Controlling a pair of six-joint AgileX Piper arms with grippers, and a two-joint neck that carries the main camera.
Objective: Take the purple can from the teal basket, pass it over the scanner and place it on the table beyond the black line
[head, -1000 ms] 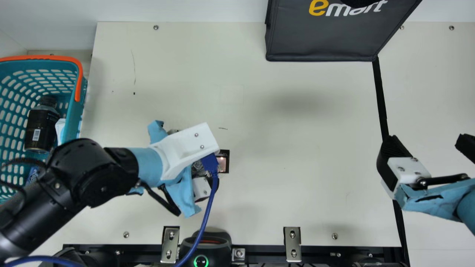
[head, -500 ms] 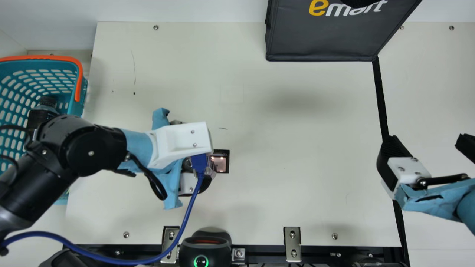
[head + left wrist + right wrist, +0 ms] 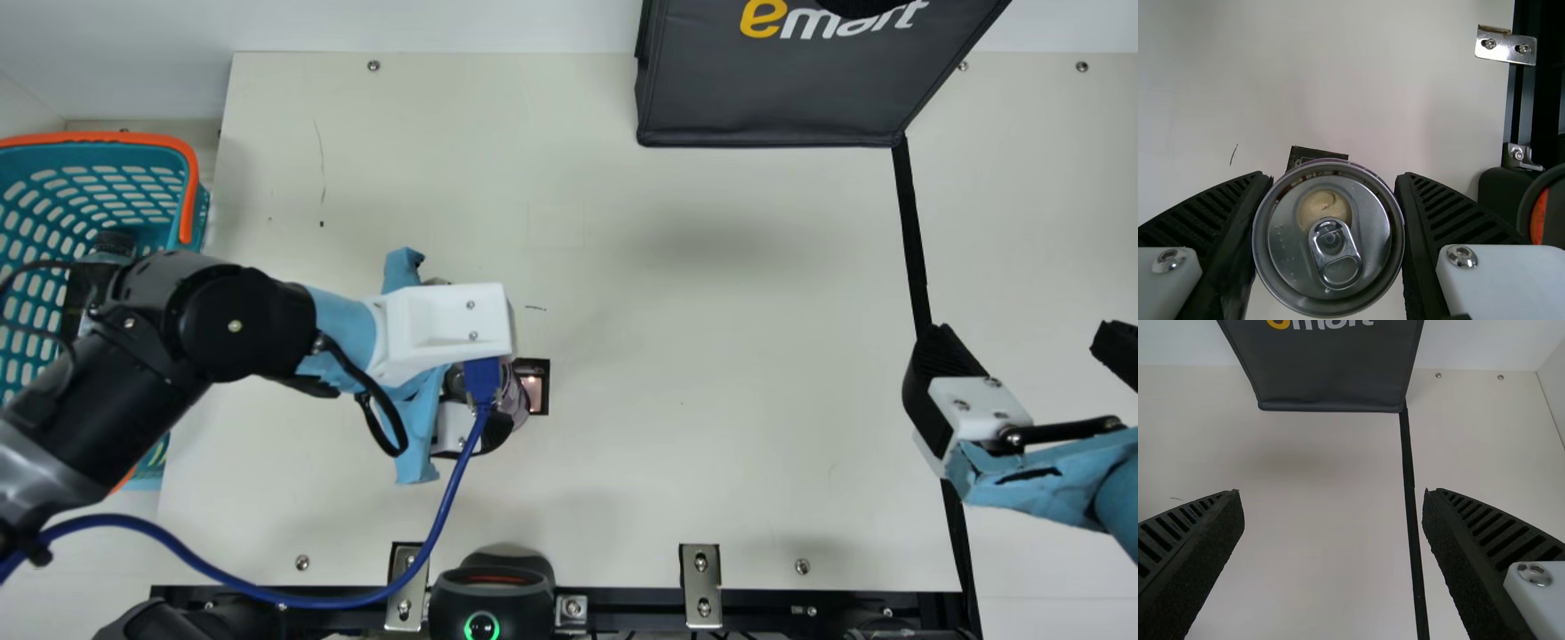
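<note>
Holds can in left gripper, out of basket and beside scanner window, with right gripper wide, scan unconfirmed and placing beyond black line pending.

left pincer turned, dark bottle now partly covered

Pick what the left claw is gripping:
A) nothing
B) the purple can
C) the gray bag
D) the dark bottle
B: in the left wrist view, the purple can sits clasped between the two black ribbed sides of the left claw.
</note>
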